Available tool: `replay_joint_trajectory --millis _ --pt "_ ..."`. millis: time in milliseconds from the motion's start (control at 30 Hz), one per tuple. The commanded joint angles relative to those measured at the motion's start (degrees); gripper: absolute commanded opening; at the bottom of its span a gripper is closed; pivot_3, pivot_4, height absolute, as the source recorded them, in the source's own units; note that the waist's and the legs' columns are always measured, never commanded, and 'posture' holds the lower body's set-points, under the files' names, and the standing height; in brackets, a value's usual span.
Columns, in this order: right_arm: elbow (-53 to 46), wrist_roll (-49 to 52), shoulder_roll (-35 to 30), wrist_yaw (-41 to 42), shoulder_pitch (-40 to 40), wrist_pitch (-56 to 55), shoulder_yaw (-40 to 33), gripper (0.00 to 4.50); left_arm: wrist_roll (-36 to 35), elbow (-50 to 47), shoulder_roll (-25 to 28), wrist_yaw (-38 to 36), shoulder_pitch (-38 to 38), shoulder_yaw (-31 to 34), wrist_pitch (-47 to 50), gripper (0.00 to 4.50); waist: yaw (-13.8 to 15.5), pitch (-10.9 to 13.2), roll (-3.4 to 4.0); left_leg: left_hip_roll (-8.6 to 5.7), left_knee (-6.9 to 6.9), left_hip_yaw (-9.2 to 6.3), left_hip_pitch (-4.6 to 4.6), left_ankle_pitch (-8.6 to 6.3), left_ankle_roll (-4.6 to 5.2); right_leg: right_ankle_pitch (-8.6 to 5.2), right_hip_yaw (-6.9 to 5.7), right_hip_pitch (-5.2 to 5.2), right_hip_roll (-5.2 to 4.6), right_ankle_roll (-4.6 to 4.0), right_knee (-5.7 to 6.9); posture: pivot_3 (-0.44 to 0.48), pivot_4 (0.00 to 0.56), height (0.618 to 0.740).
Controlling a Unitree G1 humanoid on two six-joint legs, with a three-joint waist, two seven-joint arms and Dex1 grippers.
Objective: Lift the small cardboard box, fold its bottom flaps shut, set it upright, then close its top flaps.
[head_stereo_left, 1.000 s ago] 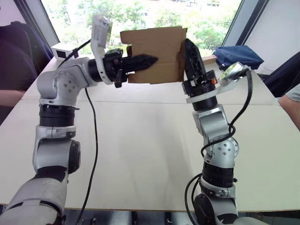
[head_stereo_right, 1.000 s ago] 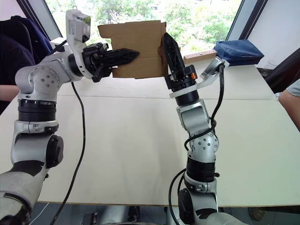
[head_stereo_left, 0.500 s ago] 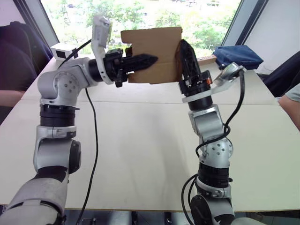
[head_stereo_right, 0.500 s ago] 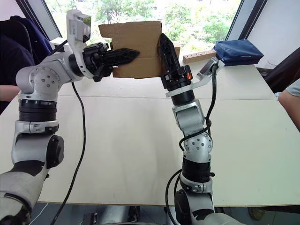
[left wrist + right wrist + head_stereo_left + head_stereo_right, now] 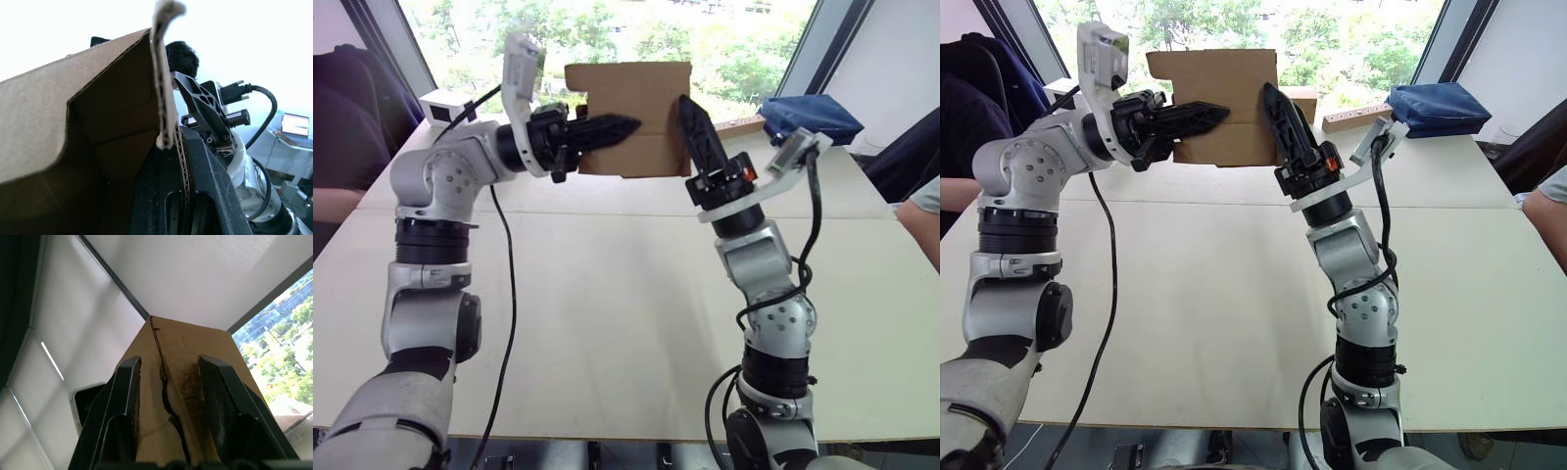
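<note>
You have one small cardboard box point(image 5: 631, 117) held in the air above the surface point(image 5: 607, 294), its visible inside empty. Your left hand point(image 5: 612, 127) clamps one wall; your right hand point(image 5: 1278, 122), fingers parted, presses the opposite side.

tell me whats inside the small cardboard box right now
In the left wrist view the small cardboard box shows bare brown inner walls and a fold line, nothing visible inside. Its deeper interior is hidden by the wall and the left gripper's finger.
</note>
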Motion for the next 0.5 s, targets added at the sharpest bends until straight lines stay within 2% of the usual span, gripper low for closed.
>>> replay_joint_trajectory --millis 33,500 --pt "-3.06 1.86 -0.83 0.16 0.77 1.34 0.65 1.87 -0.02 -0.97 0.15 0.12 -1.34 1.01 -1.41 0.0 0.0 0.0 0.0 0.0 0.0 0.0 0.0 0.0 0.0 0.0 0.0 0.0 0.0 0.0 0.0 0.0 0.15 0.74" --pt "-7.94 6.66 -1.44 -1.89 6.57 2.88 0.83 1.87 0.47 -0.27 0.08 -0.11 -1.63 0.98 -1.72 0.0 0.08 0.0 0.0 0.0 -0.02 0.0 0.0 0.0 0.0 0.0 0.0 0.0 0.0 0.0 -0.02 0.0 0.15 0.74"
